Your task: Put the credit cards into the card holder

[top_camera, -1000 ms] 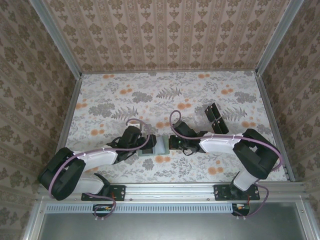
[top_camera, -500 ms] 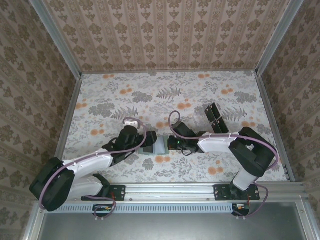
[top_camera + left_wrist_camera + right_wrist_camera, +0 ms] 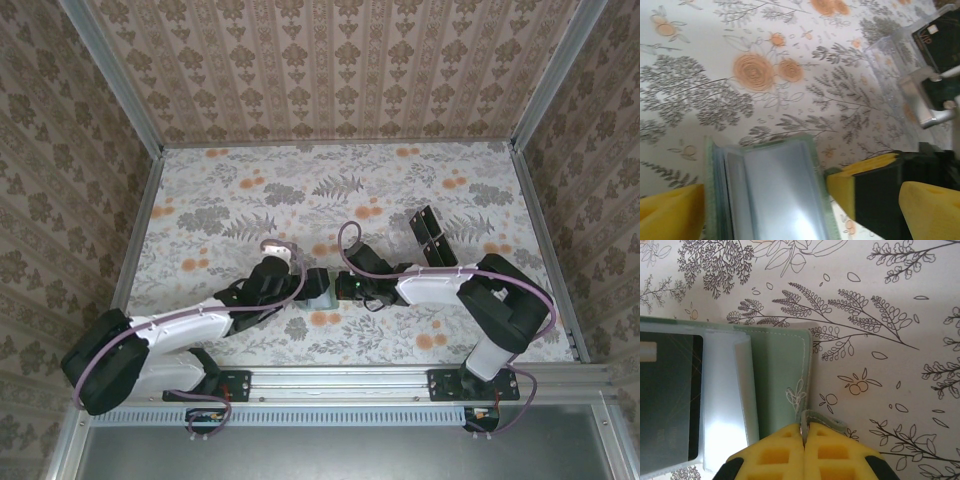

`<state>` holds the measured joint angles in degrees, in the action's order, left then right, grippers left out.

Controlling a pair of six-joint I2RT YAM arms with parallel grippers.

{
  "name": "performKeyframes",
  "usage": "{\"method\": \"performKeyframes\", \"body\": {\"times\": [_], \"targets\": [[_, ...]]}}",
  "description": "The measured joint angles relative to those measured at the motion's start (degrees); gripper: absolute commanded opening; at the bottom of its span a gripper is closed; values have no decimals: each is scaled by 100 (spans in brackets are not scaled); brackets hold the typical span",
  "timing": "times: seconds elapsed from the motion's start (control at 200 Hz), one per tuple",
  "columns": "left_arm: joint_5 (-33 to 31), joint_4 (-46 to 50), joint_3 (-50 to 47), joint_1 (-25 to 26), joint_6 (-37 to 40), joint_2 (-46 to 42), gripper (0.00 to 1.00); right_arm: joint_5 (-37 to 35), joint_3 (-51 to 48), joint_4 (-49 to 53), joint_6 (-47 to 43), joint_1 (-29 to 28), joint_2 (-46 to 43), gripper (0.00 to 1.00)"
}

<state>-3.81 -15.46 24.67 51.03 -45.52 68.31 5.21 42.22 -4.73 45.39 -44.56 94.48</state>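
Near the middle of the flowered table [image 3: 230,190], just in front of both arms, the card holder [image 3: 322,292] lies open between the two tools; the left gripper [image 3: 308,283] reaches in from the left and the right gripper [image 3: 342,285] from the right, so the pale green wallet lies between their tips. From the left wrist, the left gripper [image 3: 802,200] has its yellow fingers [image 3: 670,212] spread wide apart, one on each side of the open card holder [image 3: 770,190], and they grip nothing. From the right wrist, the right gripper [image 3: 804,432] has its jaws pressed together on a thin edge of the card holder [image 3: 780,365] at its near right corner. A dark card [image 3: 667,395] already sits inside a clear sleeve [image 3: 722,405] on the left page of the wallet. The rest of the credit cards [image 3: 432,235] stand well apart, further back and to the right, in a clear rack [image 3: 885,65]; its black cards [image 3: 940,45] show in the far corner of the left wrist view.
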Motion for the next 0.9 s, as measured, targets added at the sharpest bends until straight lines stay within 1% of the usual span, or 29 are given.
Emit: {"method": "performKeyframes", "body": {"times": [0.225,0.33,0.45,0.495,0.88,0.9], "targets": [[-133,-136,229,317,-66,229,100,20,-361,-42,31,310,-345,0],[-177,-273,310,450,-122,463,100,24,-492,-79,90,481,-459,3],[-214,-433,356,579,-155,713,100,39,-586,-140,133,601,-549,1],[-219,-466,396,632,-168,804,100,68,-608,-155,142,627,-562,0],[-243,-905,789,901,-177,1261,100,262,-785,-505,282,691,-562,0],[-243,-918,789,901,-186,1281,100,269,-791,-518,282,693,-562,2]]}}
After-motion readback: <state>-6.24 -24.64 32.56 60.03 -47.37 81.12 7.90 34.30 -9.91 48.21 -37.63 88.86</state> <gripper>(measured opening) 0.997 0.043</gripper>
